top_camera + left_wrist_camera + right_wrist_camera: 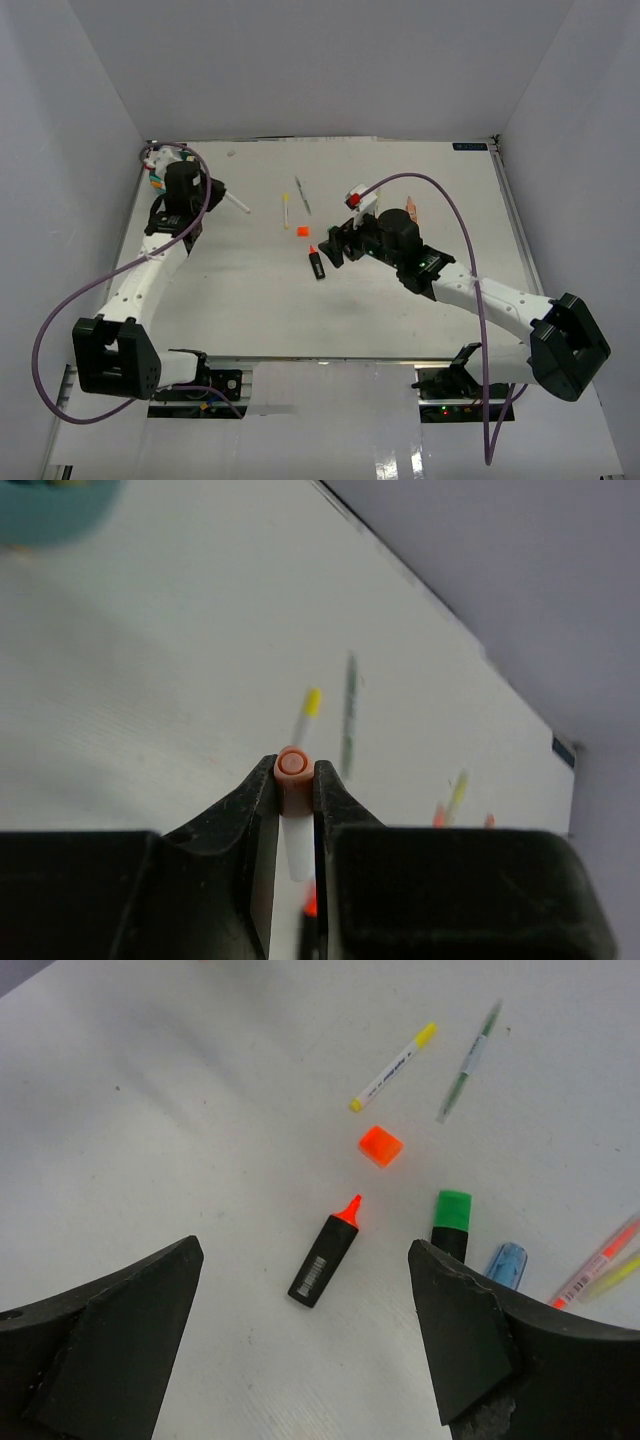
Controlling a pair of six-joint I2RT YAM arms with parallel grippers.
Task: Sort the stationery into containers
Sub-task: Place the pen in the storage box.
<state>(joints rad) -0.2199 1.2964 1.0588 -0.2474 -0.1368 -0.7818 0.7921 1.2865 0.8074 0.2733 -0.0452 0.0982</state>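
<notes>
I have the white table (260, 310) from overhead, with both arms reaching out over it. The left arm (150, 270) stretches to the far left corner. The right arm (480, 295) angles in toward the middle.

The teal cup (45, 515) shows only as a blurred edge at the top left of the left wrist view, well apart from the loose items.

The left gripper (220, 193) is clamped on a white pen (292, 780). Its round orange end faces the camera between the two fingers, and the pen is off the table.

The right gripper (335, 247) is spread wide and holds nothing. It hangs above a black highlighter (323, 1265) that lies flat between its fingers (110, 1340) with its orange tip bare. I see no contact with either finger.

Just right of that one lies a green-capped highlighter (452, 1210), and a blue highlighter (505, 1260) lies beside it. The right finger partly hides both.

Farther out lie a thin yellow-tipped pen (393, 1067) and a thin green pen (470, 1060), near each other but not touching. At the right edge an orange pen (600, 1260) and a pale yellow pen (615, 1278) lie side by side.

A small orange cap (381, 1146) sits alone, just beyond the bare orange tip.
</notes>
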